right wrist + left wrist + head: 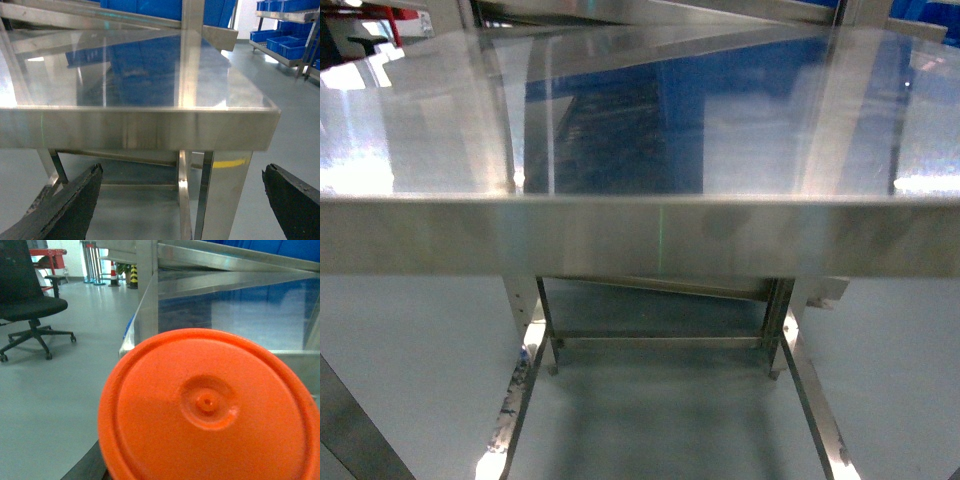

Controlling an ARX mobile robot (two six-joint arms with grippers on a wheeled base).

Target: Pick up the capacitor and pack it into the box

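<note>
The right gripper (182, 200) hangs below the steel worktop (150, 127) edge, fingers (65, 205) spread wide, empty. An orange lid (210, 410) hides the left fingers; cannot tell.

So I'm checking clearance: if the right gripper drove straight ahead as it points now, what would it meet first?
Probably the steel table's front edge or its leg; the open right gripper faces them, though depth is unclear.

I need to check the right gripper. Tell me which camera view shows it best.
The right wrist view: the right gripper shows its two dark fingers spread wide apart at the bottom corners, before the steel table. The head and left wrist views show nothing of it.
</note>
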